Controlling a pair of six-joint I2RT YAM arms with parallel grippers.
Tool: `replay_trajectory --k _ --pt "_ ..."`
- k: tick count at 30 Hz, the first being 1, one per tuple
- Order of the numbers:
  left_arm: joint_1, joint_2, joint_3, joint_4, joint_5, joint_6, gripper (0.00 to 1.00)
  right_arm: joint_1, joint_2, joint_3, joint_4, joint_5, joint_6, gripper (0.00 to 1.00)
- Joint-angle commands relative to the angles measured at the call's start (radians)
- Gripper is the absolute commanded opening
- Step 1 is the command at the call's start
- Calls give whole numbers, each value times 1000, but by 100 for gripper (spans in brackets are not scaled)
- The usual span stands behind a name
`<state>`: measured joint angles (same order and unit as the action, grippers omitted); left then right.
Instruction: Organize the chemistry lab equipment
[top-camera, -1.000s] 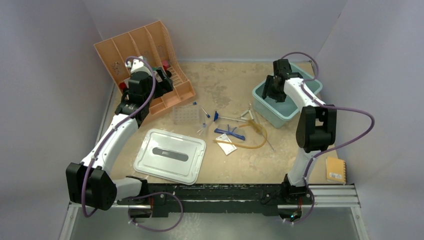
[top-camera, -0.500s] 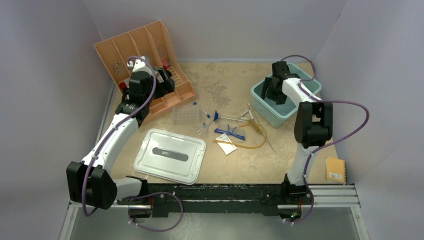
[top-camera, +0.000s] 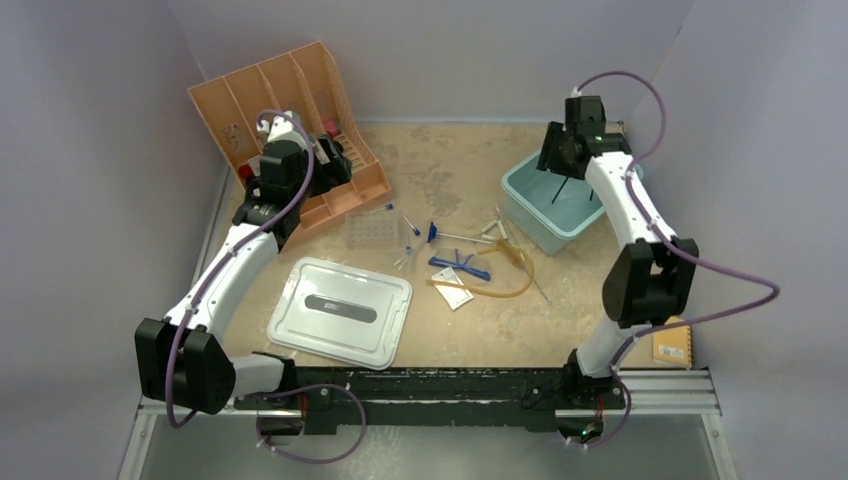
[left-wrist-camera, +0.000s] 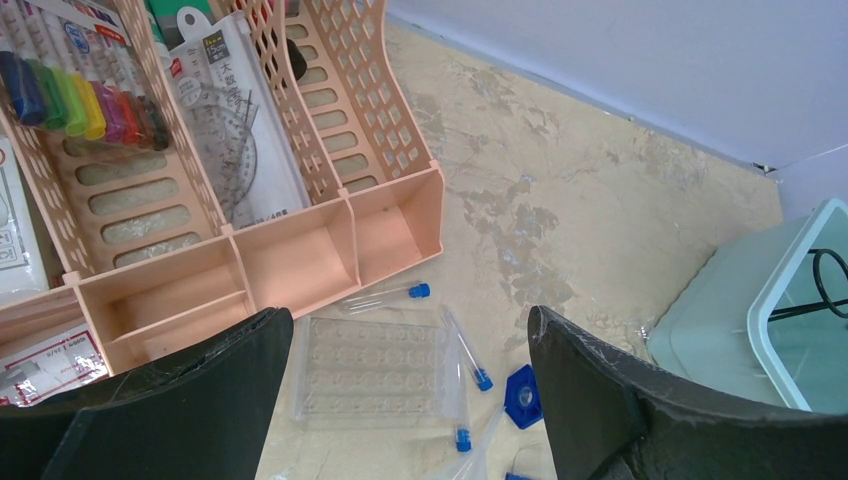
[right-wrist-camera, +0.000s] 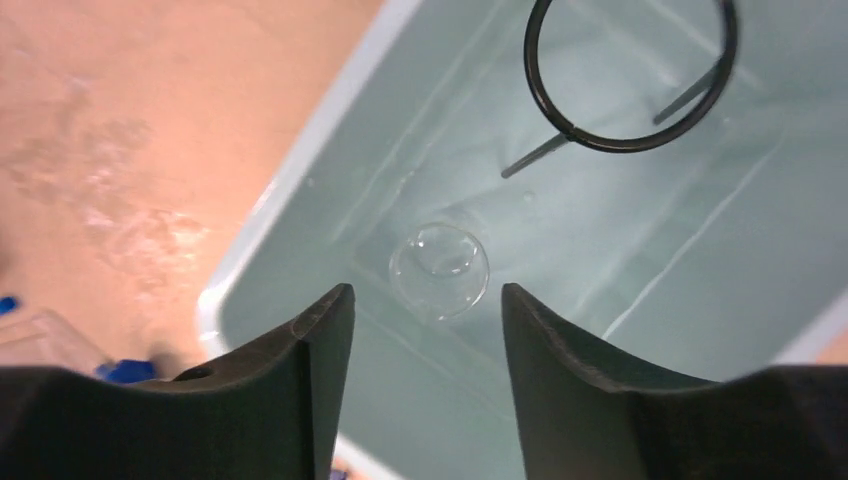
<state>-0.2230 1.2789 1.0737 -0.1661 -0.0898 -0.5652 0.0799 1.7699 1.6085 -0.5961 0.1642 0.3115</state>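
Left fingers (left-wrist-camera: 170, 400) spread wide, empty. The clear tube rack (left-wrist-camera: 372, 368) lies flat on the desk (left-wrist-camera: 600, 200) past them, with blue-capped thin tubes (left-wrist-camera: 463, 345) scattered just beyond. Right fingers (right-wrist-camera: 300, 400) apart, empty, above the teal bin (right-wrist-camera: 620, 300), and the black wire ring (right-wrist-camera: 620, 147) lies ahead inside.

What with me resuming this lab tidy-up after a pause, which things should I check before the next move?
1. Right claw open and empty: ok.
2. Right claw hangs above the teal bin: ok.
3. Black wire ring and clear round dish inside the bin: ok.
4. Left claw open and empty, above the orange organizer: ok.
5. All equipment put away: not ok; the amber rubber hose, blue-capped tubes and wire triangle lie loose on the table.
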Motion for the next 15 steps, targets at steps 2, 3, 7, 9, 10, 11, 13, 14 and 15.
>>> replay_trajectory --k 2,3,7,9,10,11,13,14,15 --pt "-1 -32 21 33 4 -15 87 55 -156 -12 52 5 -99 49" --pt "-1 -33 17 33 4 -17 87 79 -171 -21 60 21 -112 46" --pt "-1 -39 6 35 7 -27 87 212 -194 -56 87 58 -193 35" --pt "-1 -42 0 37 8 -32 87 259 -190 -83 103 40 -213 30" --pt "-1 -44 -2 36 9 -34 87 276 -184 -96 106 22 -226 27" --pt "-1 -46 -5 37 10 -36 87 291 -180 -113 116 1 -237 24" --pt "-1 -50 -11 36 13 -39 87 315 -169 -155 148 -73 -278 25" --pt "-1 -51 -14 38 14 -42 87 328 -160 -170 157 -118 -302 28" --pt "-1 -53 -18 39 16 -44 87 341 -147 -181 167 -154 -341 32"
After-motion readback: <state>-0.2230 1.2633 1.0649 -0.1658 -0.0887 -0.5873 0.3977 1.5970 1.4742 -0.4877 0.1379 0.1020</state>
